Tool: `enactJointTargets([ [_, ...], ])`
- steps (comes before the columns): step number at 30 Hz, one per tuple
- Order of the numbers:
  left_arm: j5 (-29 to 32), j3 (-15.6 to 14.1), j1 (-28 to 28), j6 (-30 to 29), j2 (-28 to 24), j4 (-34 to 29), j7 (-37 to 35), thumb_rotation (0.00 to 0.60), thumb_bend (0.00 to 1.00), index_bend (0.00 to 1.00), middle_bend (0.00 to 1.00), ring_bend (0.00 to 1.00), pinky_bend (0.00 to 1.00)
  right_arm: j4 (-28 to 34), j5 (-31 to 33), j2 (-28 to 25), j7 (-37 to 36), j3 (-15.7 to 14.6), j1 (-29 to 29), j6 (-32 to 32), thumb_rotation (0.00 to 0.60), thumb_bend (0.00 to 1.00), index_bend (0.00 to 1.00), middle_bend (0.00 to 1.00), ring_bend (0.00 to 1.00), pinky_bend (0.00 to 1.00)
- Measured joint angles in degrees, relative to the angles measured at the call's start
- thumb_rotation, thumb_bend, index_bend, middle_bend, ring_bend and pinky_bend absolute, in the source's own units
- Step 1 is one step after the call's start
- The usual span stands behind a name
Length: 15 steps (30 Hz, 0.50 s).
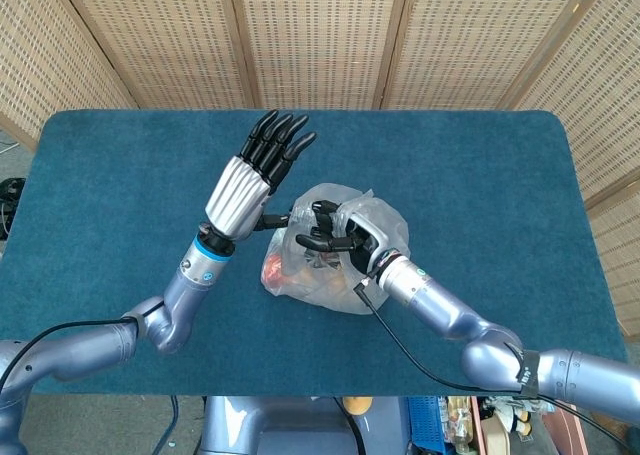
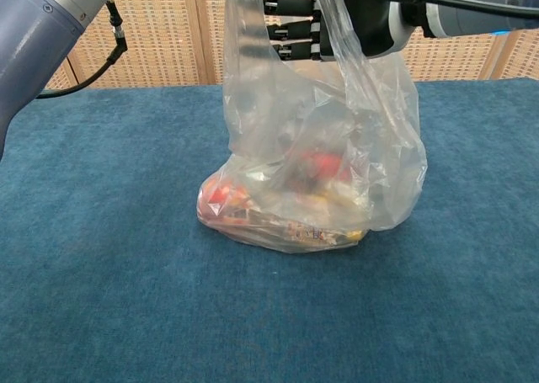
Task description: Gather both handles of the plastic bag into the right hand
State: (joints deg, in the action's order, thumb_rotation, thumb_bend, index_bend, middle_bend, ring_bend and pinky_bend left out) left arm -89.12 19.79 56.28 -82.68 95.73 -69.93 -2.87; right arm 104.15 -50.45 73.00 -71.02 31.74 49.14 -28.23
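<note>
Head view: plastic bag sits mid-table, contents inside. Right hand is curled into the bag's top, gripping film (one handle or both, cannot tell). Left hand is raised beside it, fingers straight, thumb hooked in the film. Gathering looks partly done. Chest view crops both hands at the top edge.

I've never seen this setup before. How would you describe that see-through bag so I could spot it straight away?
Start with the big dark blue carpeted table in front of the wicker screens and look near its middle, between the two silver robot arms. There sits a clear, crinkly plastic bag, its top drawn up around the black-fingered right hand. It is the only transparent thing there, with red and orange packets showing through.
</note>
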Motion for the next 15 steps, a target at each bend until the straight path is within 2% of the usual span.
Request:
enactJointTargets([
  [15,1.14,0.55,0.57,1.02,0.81,1.44,-0.54,0.6,0.15,0.0,0.0,0.0,0.0,0.93,-1.46,2.16,-1.01,5.24,-3.32,6.82,0.6,0.26,0.37,0.4,0.21,0.21],
])
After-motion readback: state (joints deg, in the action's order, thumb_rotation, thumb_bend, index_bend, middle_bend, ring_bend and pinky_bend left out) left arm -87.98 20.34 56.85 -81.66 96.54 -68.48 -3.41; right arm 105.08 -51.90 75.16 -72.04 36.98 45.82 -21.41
